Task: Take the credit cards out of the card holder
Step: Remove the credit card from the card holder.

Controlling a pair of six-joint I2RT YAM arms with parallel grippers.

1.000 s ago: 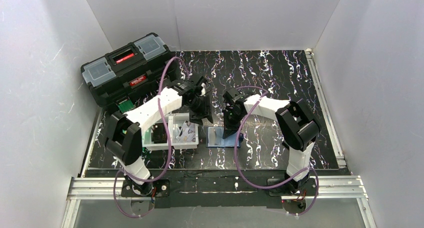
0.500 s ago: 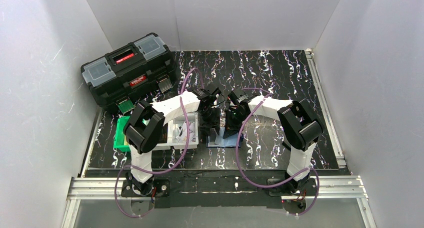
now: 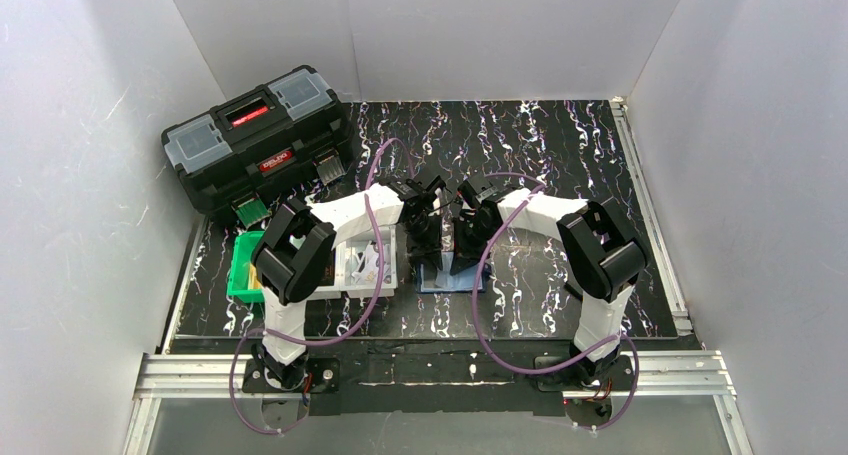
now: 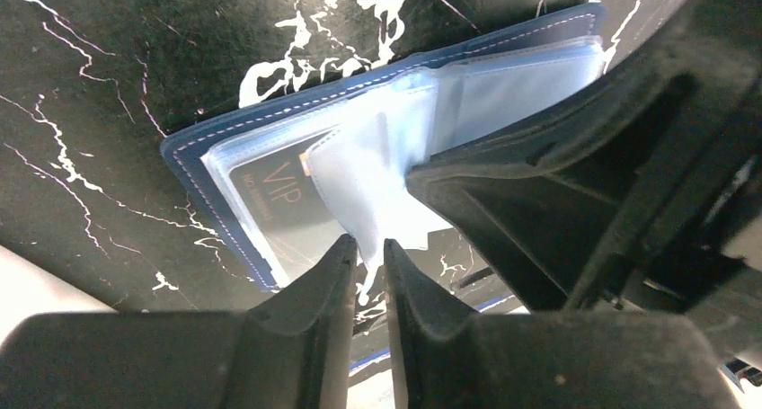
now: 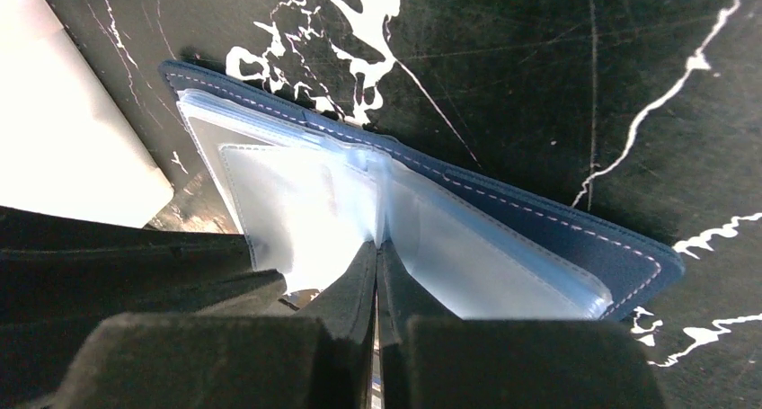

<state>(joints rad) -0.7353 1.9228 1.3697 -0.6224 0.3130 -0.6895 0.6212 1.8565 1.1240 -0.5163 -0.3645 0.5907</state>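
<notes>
The navy card holder (image 3: 448,281) lies spread open on the black marbled table, its clear pockets fanned up (image 4: 270,112) (image 5: 557,225). One card with VIP lettering (image 4: 270,193) shows inside the left pocket; I see no other credit cards. My left gripper (image 4: 368,243) (image 3: 428,250) stands narrowly open, with the lower corner of a raised clear pocket leaf (image 4: 368,175) hanging between its fingertips. My right gripper (image 5: 377,245) (image 3: 460,247) is shut, its tips pressed against the fold of the clear pockets. Both arms crowd over the holder and hide most of it from above.
A white tray (image 3: 350,287) (image 5: 72,139) with small items stands just left of the holder. A green bin (image 3: 240,265) sits further left, and a black toolbox (image 3: 255,135) at the back left. White walls enclose the table.
My left arm swung right from over the white tray to the holder, and its jaws narrowed around a pocket leaf. The right gripper stayed shut on the holder.
</notes>
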